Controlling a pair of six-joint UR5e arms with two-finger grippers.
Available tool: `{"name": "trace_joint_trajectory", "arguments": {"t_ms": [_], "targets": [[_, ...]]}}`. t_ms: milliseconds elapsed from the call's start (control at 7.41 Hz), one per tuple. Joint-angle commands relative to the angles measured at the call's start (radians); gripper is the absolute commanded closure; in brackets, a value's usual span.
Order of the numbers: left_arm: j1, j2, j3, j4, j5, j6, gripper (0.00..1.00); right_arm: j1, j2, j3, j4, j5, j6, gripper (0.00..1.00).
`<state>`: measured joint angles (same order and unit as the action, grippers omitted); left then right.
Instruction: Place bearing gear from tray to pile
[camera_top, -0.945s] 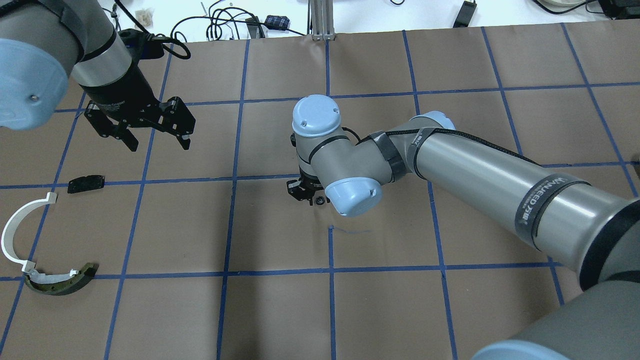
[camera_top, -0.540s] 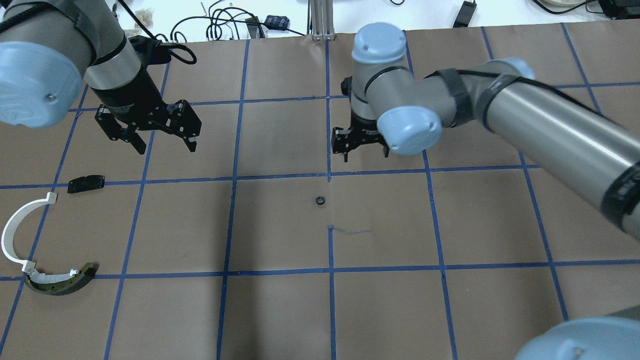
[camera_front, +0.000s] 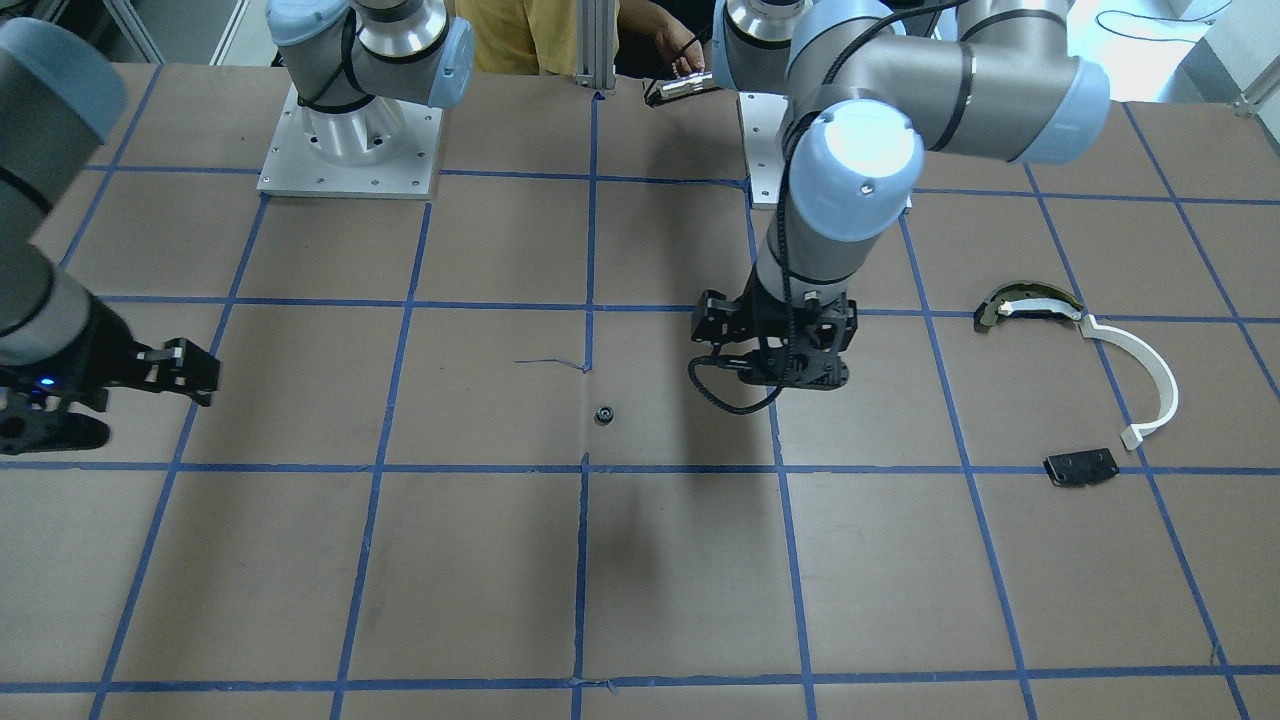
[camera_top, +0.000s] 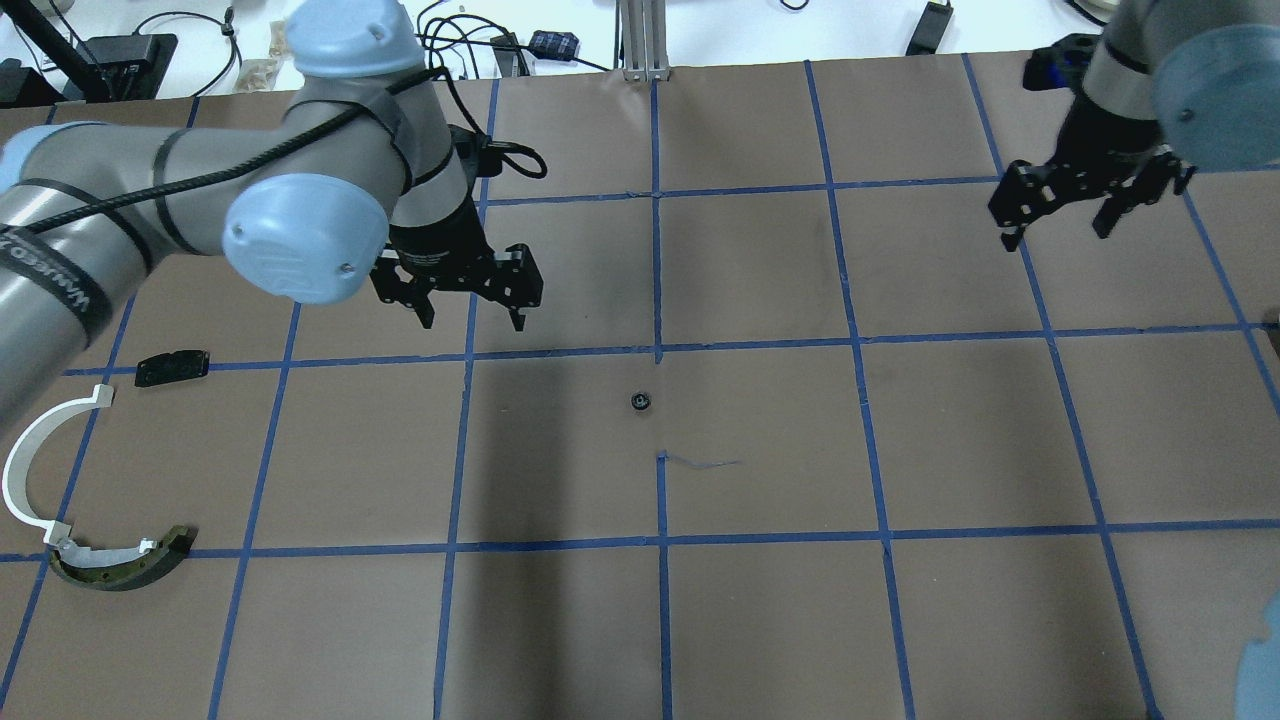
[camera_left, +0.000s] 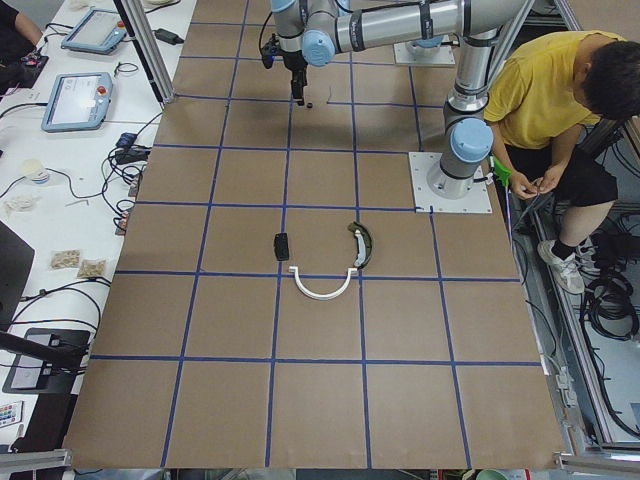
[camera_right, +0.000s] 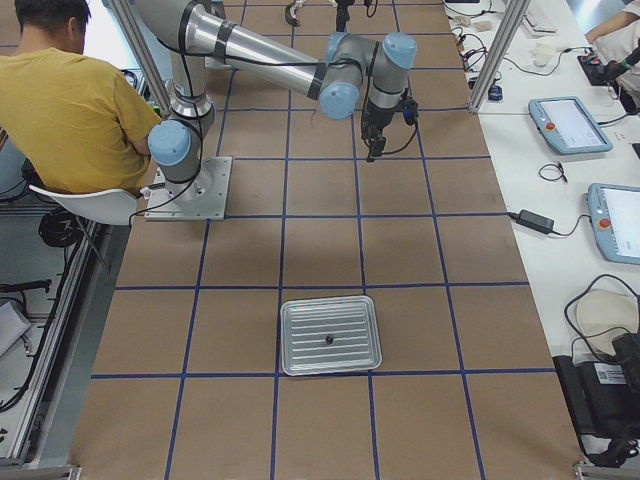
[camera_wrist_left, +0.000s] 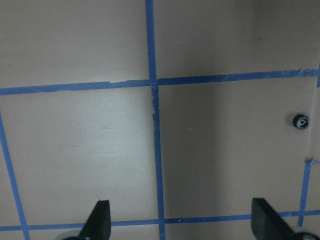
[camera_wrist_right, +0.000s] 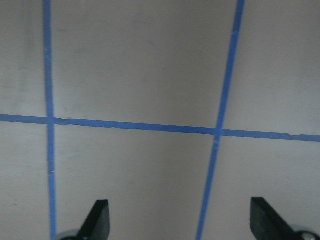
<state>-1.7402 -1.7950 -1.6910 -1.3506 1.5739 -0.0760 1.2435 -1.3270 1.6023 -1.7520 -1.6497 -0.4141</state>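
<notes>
The bearing gear (camera_top: 640, 402), a tiny black toothed ring, lies alone on the brown paper near the table's centre (camera_front: 603, 415). My left gripper (camera_top: 472, 318) is open and empty, hovering to the gear's left and a little farther back. Its wrist view shows the gear (camera_wrist_left: 300, 121) at the right edge, ahead of the open fingers. My right gripper (camera_top: 1057, 230) is open and empty at the far right. The pile sits at the left: a white arc strip (camera_top: 25, 470), an olive-edged curved piece (camera_top: 125, 565) and a flat black plate (camera_top: 173, 367).
A metal tray (camera_right: 330, 305) holding one small dark part (camera_right: 328, 341) shows only in the exterior right view. Blue tape lines grid the paper. Cables and tablets lie beyond the far edge. A person in yellow (camera_left: 540, 90) sits behind the robot bases.
My right gripper has left the gear on the paper, risen and swung away to the far right. My left arm has moved right, toward the gear.
</notes>
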Motion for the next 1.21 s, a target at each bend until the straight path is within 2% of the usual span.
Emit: {"name": "trace_joint_trajectory", "arguments": {"t_ms": [0, 135, 405, 675, 945, 1080], "targets": [[-0.126, -0.101, -0.004, 0.128, -0.012, -0.069, 0.0, -0.297, 0.024, 0.004, -0.055, 0.022, -0.3, 0.0], [-0.148, -0.14, -0.004, 0.146, -0.014, -0.082, 0.0, -0.396, 0.076, 0.007, -0.186, 0.025, -0.387, 0.0], [-0.197, -0.226, -0.004, 0.259, -0.015, -0.12, 0.0, -0.555, 0.2, 0.007, -0.291, 0.028, -0.57, 0.0], [-0.222, -0.28, -0.003, 0.28, -0.011, -0.125, 0.0, -0.646, 0.314, -0.001, -0.472, 0.04, -0.667, 0.0], [-0.223, -0.297, -0.004, 0.28, -0.011, -0.108, 0.03, -0.665, 0.357, 0.001, -0.52, 0.041, -0.675, 0.0], [-0.223, -0.303, -0.004, 0.278, -0.008, -0.114, 0.11, -0.67, 0.359, 0.007, -0.512, 0.031, -0.673, 0.0]]}}
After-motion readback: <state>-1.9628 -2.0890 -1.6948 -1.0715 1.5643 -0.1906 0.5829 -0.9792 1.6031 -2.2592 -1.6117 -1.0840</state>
